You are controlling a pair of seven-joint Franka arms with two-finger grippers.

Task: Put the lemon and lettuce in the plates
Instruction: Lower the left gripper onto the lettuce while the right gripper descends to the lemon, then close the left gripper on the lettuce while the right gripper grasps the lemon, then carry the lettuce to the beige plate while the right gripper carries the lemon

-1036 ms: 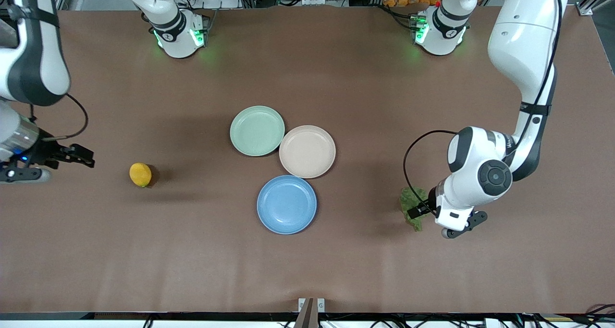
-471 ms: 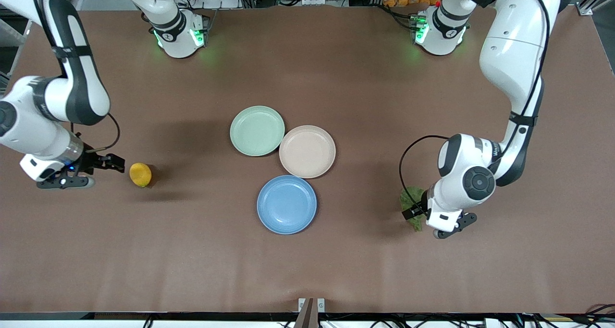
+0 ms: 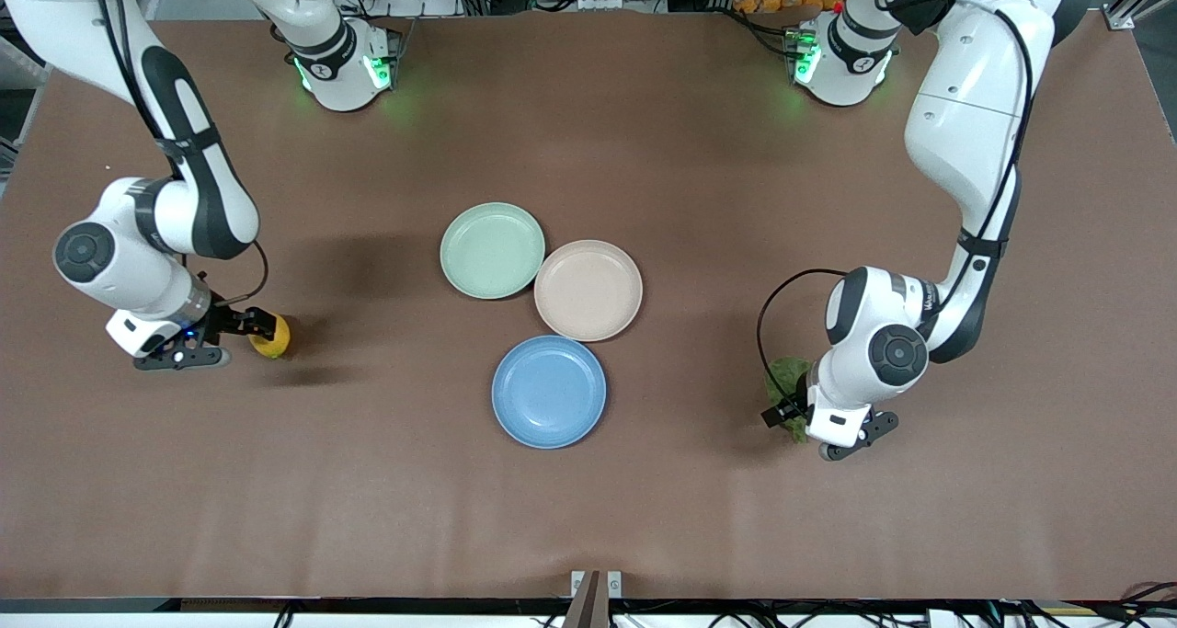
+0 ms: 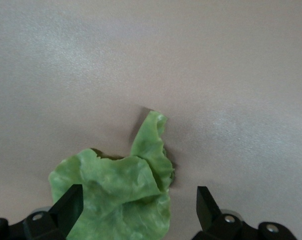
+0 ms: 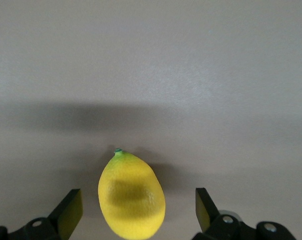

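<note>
The yellow lemon (image 3: 276, 336) lies on the brown table toward the right arm's end. My right gripper (image 3: 250, 323) is low over it and open. In the right wrist view the lemon (image 5: 132, 196) sits between the two fingers, clear of both. The green lettuce (image 3: 784, 377) lies toward the left arm's end, partly hidden by my left gripper (image 3: 782, 411), which is open over it. In the left wrist view the lettuce (image 4: 118, 195) lies between the spread fingers. The light blue plate (image 3: 549, 392) and the beige-pink plate (image 3: 588, 290) sit empty at mid-table.
A pale mint-green plate (image 3: 492, 250) touches the beige-pink plate, farther from the front camera than the blue one. Both arm bases (image 3: 340, 62) stand along the table's edge farthest from the front camera.
My right gripper has swept in from the table's end and now has the lemon between its fingers. My left gripper has shifted slightly over the lettuce toward the plates.
</note>
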